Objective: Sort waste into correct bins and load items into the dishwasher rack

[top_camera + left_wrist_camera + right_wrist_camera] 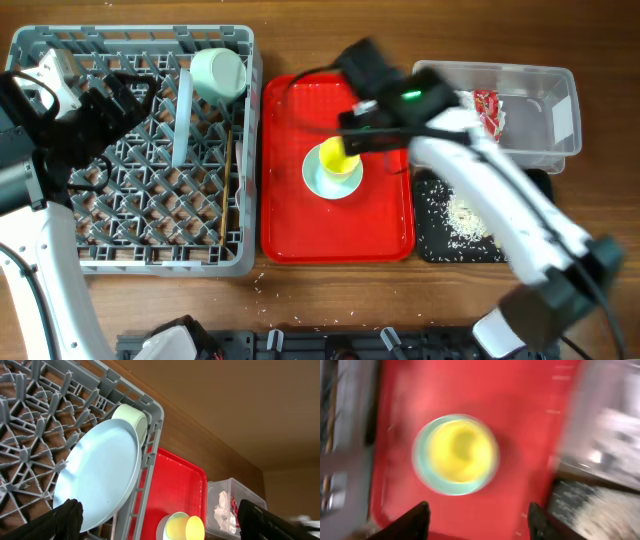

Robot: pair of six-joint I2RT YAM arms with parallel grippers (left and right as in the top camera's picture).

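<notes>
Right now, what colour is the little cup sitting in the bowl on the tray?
Bright yellow: the small round cup, clearest in the right wrist view.

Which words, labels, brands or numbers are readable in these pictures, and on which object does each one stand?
None can be read.
Wrapper in the tub: it has print, but too small to read.
Rack, red tray, plate, cup: no text seen.
Right wrist view: too blurred to show any text.

The small yellow cup [460,450] sits in a pale mint-blue small bowl [421,467] on the large red rectangular tray [470,390], ahead of and between the right gripper [477,522] fingers [415,520]. A pale mint-blue round plate [97,475] stands in the large square grey plastic rack [30,420], just beyond the left gripper [167,522] fingers [65,517].
</notes>
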